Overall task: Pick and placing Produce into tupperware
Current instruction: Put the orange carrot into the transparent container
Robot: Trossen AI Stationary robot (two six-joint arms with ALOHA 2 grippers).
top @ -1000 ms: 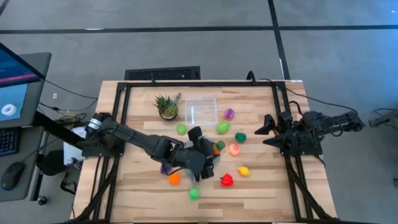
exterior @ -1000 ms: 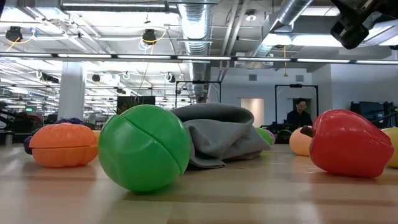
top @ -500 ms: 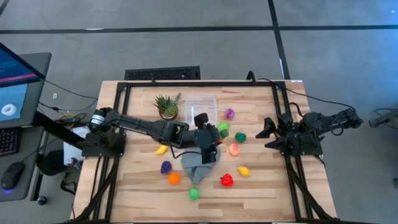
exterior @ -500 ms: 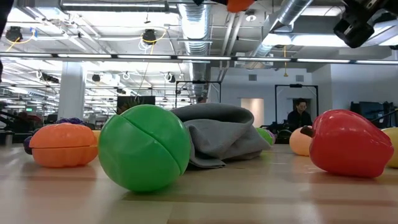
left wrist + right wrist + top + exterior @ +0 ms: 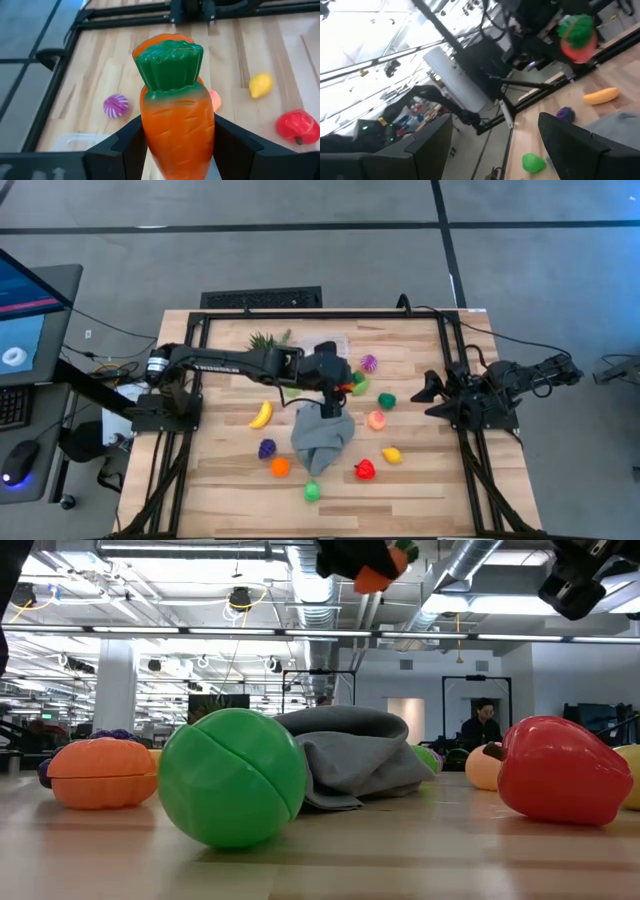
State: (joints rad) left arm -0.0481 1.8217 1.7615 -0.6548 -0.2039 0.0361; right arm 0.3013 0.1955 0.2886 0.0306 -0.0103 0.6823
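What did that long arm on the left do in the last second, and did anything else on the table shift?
The left gripper, its jaws shut on the carrot, swung from the near middle of the table toward the tupperware at the far side, uncovering the grey cloth and the banana. The right gripper stayed parked at the right edge, and the loose produce kept its places.

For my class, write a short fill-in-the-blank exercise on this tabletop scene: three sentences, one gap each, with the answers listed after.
1. The left tool is shut on the orange toy ____ with a green top.
2. The crumpled grey ____ lies on the wooden table among the toys.
3. The curved yellow toy banana lies on the ____, not in the clear plastic container.

Missing words: carrot; cloth; table
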